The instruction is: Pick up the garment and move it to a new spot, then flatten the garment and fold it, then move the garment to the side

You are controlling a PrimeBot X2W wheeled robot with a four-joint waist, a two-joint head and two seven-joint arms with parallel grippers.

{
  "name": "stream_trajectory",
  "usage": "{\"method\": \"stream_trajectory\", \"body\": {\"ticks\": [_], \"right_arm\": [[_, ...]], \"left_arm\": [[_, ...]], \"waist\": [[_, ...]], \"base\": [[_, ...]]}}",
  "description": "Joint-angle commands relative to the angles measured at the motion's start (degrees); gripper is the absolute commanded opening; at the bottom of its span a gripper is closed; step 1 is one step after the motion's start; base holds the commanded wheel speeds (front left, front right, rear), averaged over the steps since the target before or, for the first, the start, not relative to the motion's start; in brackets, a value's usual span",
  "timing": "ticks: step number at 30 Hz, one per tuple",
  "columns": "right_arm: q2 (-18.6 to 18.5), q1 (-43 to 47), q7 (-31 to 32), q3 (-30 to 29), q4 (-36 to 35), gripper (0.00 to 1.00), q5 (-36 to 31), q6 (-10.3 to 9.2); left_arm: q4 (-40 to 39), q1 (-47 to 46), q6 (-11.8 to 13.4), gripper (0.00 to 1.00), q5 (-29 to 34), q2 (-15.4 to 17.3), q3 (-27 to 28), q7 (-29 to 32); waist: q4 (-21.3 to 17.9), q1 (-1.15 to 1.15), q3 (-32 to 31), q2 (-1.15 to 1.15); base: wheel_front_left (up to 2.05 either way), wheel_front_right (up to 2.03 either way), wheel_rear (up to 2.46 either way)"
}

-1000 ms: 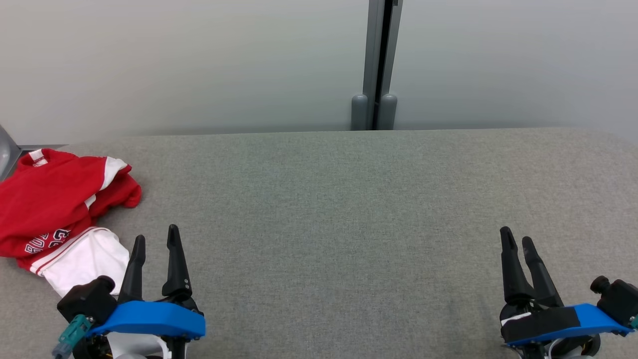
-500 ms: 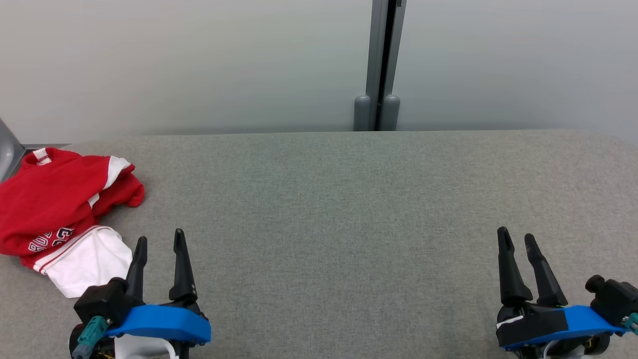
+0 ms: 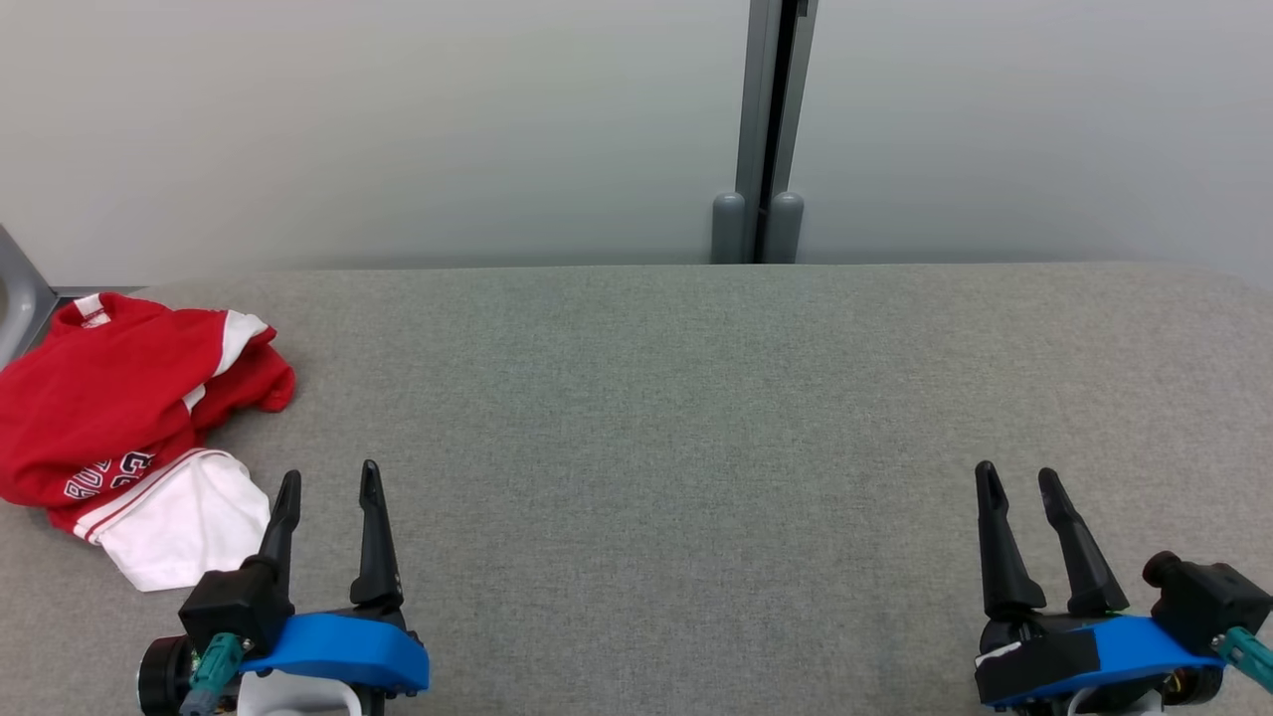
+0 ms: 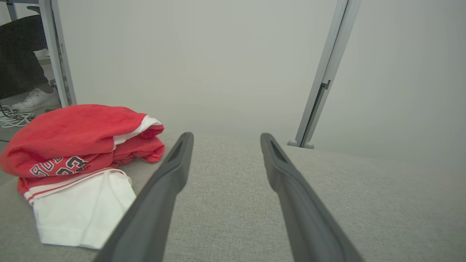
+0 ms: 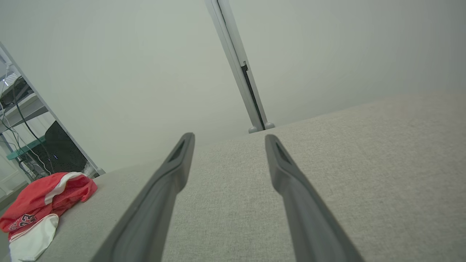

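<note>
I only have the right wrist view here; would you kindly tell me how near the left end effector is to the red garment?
Observer: In the head view the left end effector sits right beside the red and white garment, which lies on the robot's left of it.
Operator: Thank you; are its jaws open?
Observer: Yes; the left wrist view shows its fingers spread wide, with just grey upholstered surface between them.
Operator: Is anybody nearby?
Observer: The left wrist view shows a person's white shoe on the floor beyond the garment.
</note>
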Motion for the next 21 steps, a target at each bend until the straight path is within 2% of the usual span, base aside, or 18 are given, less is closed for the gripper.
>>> {"method": "stream_trajectory", "body": {"ticks": [1, 21], "right_arm": [[-0.45, 0.51, -0.52, 0.1, -0.01, 1.0, -1.21, 0.13], [-0.49, 0.69, -2.71, 0.65, 1.73, 1.0, -9.84, 0.15]], "left_arm": [[-0.01, -0.89, 0.29, 1.0, 1.24, 0.45, -0.21, -0.5], [2.5, -1.35, 1.46, 1.0, 8.83, 0.73, -1.13, -2.66]], "waist": [[0.04, 0.0, -0.02, 0.0], [0.66, 0.0, -0.38, 0.0]], "base": [[0.0, 0.0, 0.0], [0.0, 0.0, 0.0]]}}
